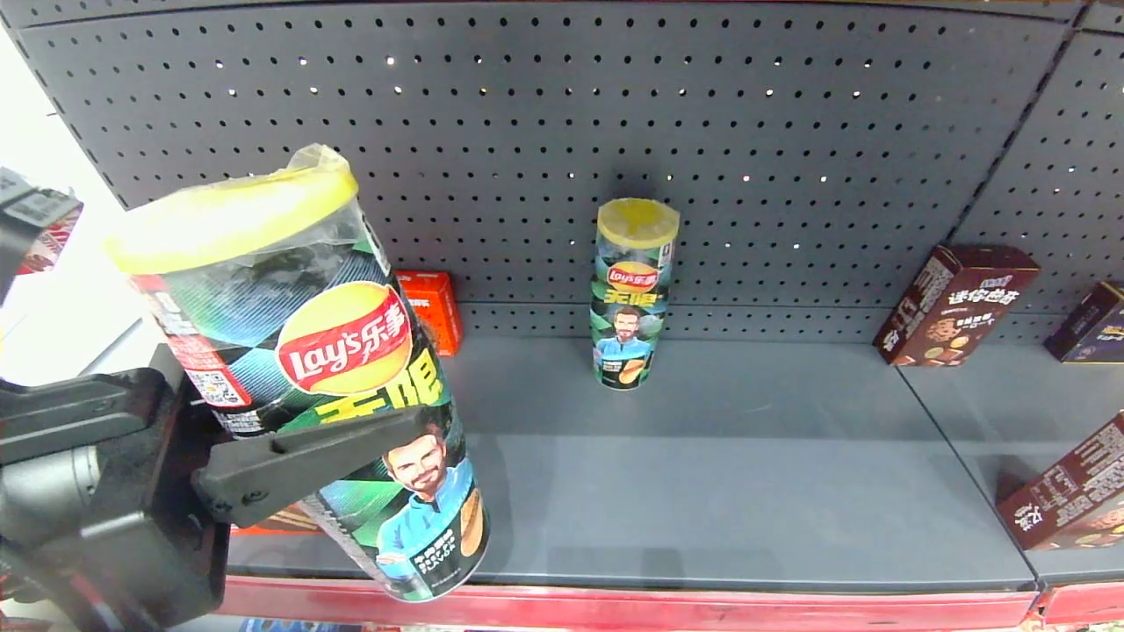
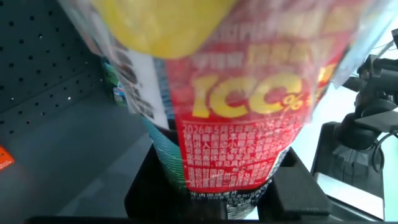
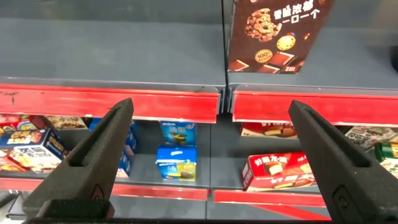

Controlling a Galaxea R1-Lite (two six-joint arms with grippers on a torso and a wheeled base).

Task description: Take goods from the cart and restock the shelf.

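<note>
At the left front corner of the grey shelf (image 1: 746,491), the left gripper (image 1: 351,448) was clamped around the middle of a tall chips can (image 1: 299,351) with a yellow lid. One dark finger crossed the front of its label. The can was tilted, its lid leaning left and its base hanging at the shelf's red front edge. Whether the base touched the shelf could not be told. In the left wrist view, the same can (image 2: 242,124) showed its red printed side.

Behind the held can, a small orange box (image 1: 430,309) stood at the back left of the shelf, against the perforated back panel (image 1: 615,132).

A second chips can (image 1: 632,294) of the same kind stood upright and alone at the middle of the shelf's back edge, just in front of the panel.

At the back right corner, a brown biscuit box (image 1: 955,305) leaned against the panel. On the next shelf section to the right, another brown box (image 1: 1067,491) lay near the front edge, and a darker box (image 1: 1093,325) sat at the back.

The right gripper (image 3: 210,106) was spread wide and empty, its black fingers (image 3: 93,162) framing a red shelf edge (image 3: 155,102). A brown box (image 3: 273,31) stood above the edge, with blue boxes (image 3: 176,163) and a red box (image 3: 277,171) on a lower shelf.
</note>
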